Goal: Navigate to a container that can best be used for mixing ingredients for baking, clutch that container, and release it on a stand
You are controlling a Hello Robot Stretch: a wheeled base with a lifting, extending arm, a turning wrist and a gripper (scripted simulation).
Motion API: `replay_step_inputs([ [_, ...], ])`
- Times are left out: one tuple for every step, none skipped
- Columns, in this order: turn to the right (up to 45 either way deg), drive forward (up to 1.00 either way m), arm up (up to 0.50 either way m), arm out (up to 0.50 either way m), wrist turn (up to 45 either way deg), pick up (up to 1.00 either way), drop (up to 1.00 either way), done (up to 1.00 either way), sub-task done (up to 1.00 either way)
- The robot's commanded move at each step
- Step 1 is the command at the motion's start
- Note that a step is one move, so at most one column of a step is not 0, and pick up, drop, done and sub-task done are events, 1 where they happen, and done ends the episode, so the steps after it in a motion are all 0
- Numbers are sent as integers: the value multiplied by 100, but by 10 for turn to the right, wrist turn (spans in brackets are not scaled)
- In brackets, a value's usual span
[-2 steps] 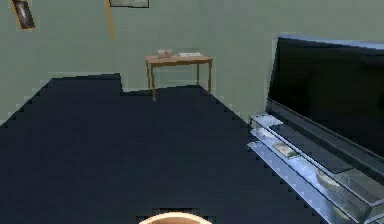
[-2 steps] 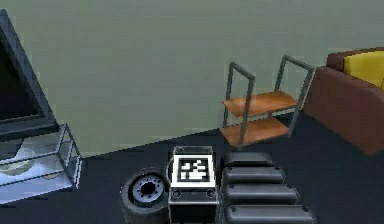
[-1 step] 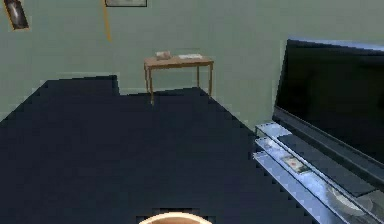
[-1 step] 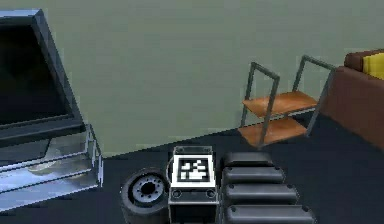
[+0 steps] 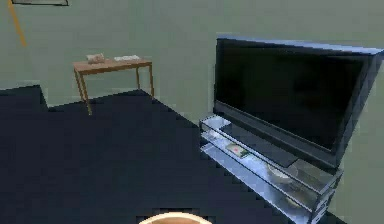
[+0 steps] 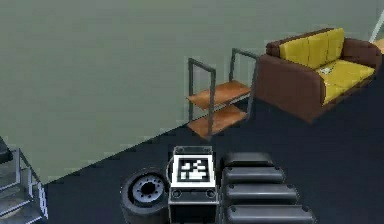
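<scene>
The arm lies low at the arm side view's bottom edge, a short stack of dark ribbed segments. A white marked square caps its end. Left of it sits a wheel, dark and rounded, with a bolted hub.

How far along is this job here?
Done: nothing I can confirm. In hand: whether the gripper holds anything can't be told. A tan round rim shows at the forward view's bottom edge. Left: reaching a stand, perhaps the wood-shelved rack or TV stand, and releasing there.
</scene>
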Motion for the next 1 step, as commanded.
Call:
replay_step_inputs([
  [0,100,0,0,0,0,0,0,0],
])
